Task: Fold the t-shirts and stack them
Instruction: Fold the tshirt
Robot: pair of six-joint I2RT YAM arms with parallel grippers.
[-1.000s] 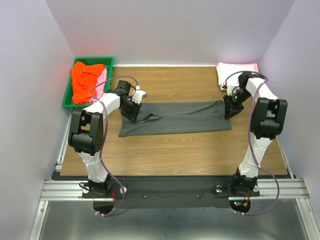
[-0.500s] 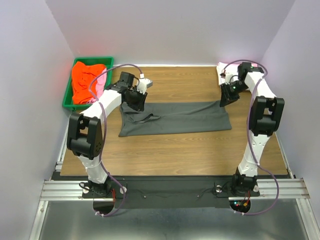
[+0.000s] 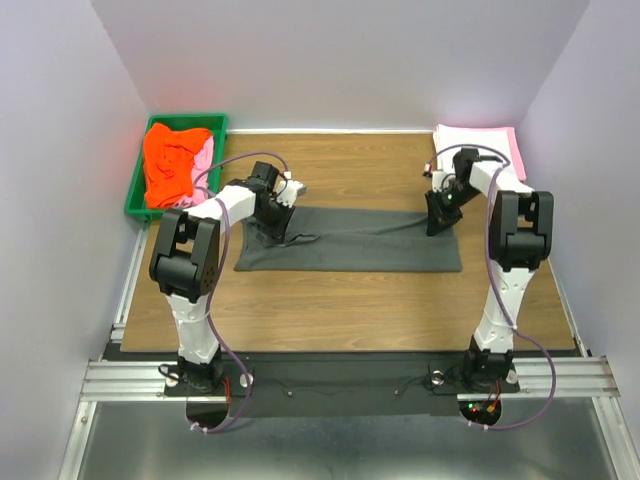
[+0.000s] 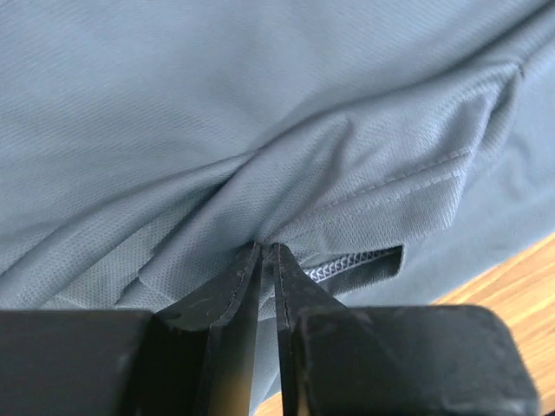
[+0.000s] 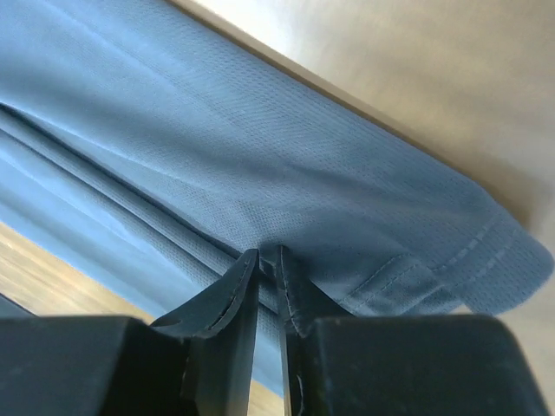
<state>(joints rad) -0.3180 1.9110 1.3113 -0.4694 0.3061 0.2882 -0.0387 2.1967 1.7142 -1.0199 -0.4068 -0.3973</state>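
Observation:
A dark charcoal grey t-shirt [image 3: 360,240] lies as a long folded strip across the middle of the wooden table. My left gripper [image 3: 272,218] is down on its left end, about midway between the far and near edges. The left wrist view shows this gripper [image 4: 267,248] shut on a raised ridge of the grey cloth [image 4: 260,113], beside a stitched hem. My right gripper [image 3: 436,218] is down on the strip's right end. It too [image 5: 267,252] is shut on a pinched fold of the grey cloth [image 5: 303,173], close to the hemmed corner.
A green bin [image 3: 135,190] at the back left holds an orange-red t-shirt [image 3: 168,160] and a light pink one [image 3: 203,160]. A folded pink and white stack [image 3: 480,140] lies at the back right corner. Bare wood [image 3: 340,310] spreads in front of the strip.
Both grippers rose toward the strip's far edge, then came back down a little further inward. Their jaws have narrowed onto the cloth. The strip itself has hardly shifted.

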